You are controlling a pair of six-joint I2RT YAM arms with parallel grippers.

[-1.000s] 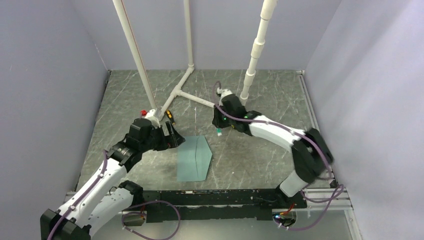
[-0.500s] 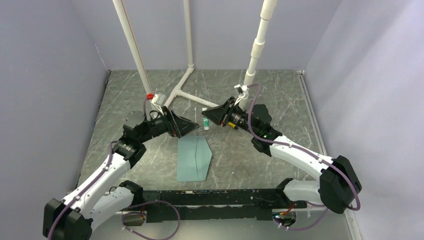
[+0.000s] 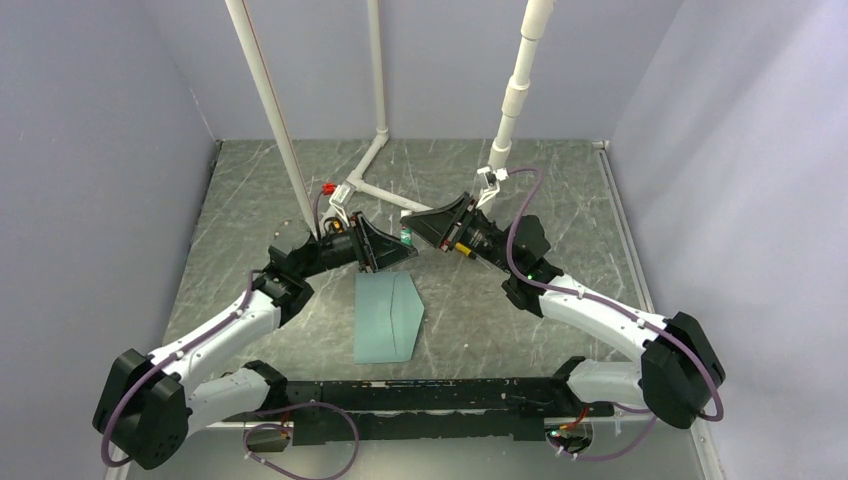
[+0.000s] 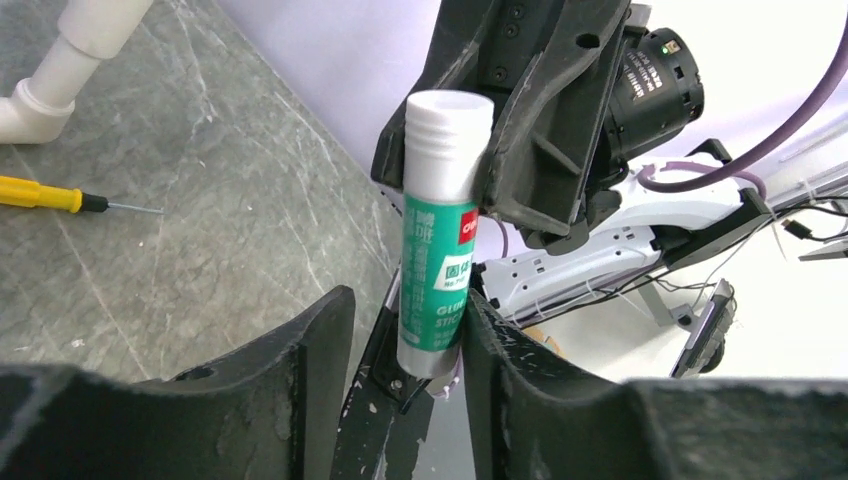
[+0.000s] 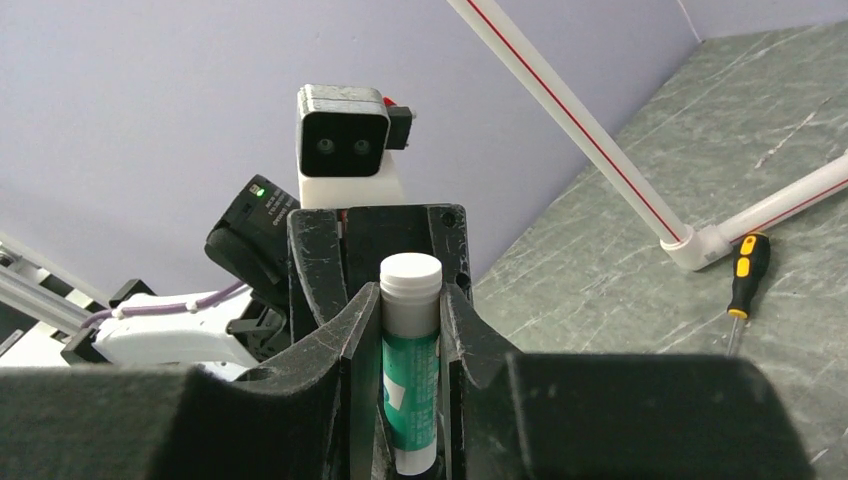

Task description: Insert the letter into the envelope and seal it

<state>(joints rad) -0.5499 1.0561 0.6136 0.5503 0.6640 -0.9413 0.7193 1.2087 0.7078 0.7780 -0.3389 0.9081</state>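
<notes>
LIGHT bright, even, diffuse from overhead | SHADOWS faint and soft-edged on the grey marbled bench [image 3: 600, 230] | GLARE left wrist view's right background blown out white | FOCUS green-and-white plastic glue stick [image 4: 438, 270] crisp in both wrist views, nearest foreground soft | TOP VIEW sharp, no motion blur

The lower end of the glue stick [image 4: 440, 260] is showing between the fingers of the left end effector [image 4: 407, 300], which are looming close and blurred, and they are not both touching it. The right end effector [image 5: 410, 300] is covering the stick's sides and part of its label, whose small print is proving unreadable. From above, the stick is showing only as a tiny green speck. The left edge is cropping the handle of the screwdriver [image 4: 45, 197].
</notes>
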